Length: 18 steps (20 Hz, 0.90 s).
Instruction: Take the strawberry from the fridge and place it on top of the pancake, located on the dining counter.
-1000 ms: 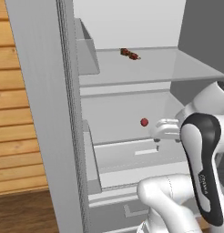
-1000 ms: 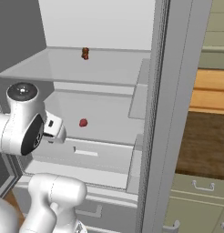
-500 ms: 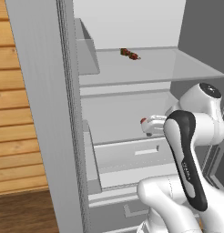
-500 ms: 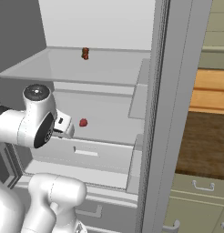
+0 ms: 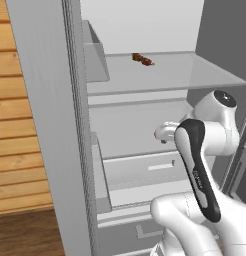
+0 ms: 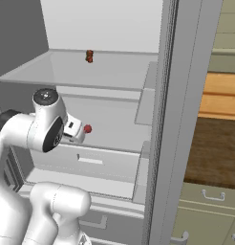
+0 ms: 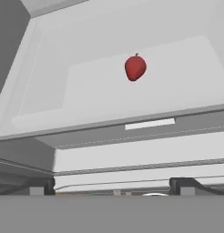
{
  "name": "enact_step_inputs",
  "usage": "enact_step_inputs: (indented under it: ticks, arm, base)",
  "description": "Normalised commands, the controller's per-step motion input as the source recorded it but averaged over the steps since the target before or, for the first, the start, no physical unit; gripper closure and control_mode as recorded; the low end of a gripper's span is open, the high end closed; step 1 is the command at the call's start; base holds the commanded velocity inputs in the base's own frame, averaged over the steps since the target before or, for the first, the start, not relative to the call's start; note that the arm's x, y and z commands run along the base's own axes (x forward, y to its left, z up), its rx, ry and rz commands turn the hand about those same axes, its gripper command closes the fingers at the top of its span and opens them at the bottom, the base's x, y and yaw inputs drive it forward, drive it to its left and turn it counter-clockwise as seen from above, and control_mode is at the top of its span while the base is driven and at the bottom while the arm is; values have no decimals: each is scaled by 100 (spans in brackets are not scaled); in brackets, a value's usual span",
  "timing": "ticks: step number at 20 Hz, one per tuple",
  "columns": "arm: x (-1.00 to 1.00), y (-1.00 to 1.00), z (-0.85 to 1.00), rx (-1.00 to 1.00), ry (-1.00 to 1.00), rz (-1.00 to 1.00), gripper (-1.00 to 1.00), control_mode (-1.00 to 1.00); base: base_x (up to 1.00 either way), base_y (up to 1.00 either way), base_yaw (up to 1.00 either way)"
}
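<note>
The fridge stands open before me, light grey throughout. Its door edge runs as a tall vertical band down the left of the left base view and down the centre-right of the right base view. Inside, pale shelves cross the cavity, with door bins on the inner door face and a drawer front below the middle shelf.

Beyond the door, wood-plank wall panelling fills the left edge of the left base view. In the right base view, a dark brown wooden surface and cabinet drawers with small handles sit at the right edge.

No brand, label or writing can be read on any surface.

The strawberry lies on the middle shelf, upper centre in the hand view. In the right base view it shows as a red dot just past my hand. In the left base view it is almost wholly hidden behind my wrist. A small dark red-brown item rests on the upper shelf, too small to identify.

My pincer is spread wide and pinches nothing. Its two dark tips show at the bottom of the hand view, well below the berry. My own arm hides part of the lower fridge interior in both base views.
</note>
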Motion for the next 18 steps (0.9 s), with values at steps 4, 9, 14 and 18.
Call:
enact_step_inputs:
  ticks: [4, 9, 14, 18]
  arm:
    - [2, -41, -22, -3, 0, 0, -100, -100]
    - [17, -1, -16, -16, -1, 0, -100, -100]
    - [8, 0, 0, -16, -8, 0, -100, -100]
    - [8, 0, 0, -4, 0, 0, -100, -100]
  base:
    - [0, 0, 0]
    - [0, 0, 0]
    - [0, 0, 0]
    - [0, 0, 0]
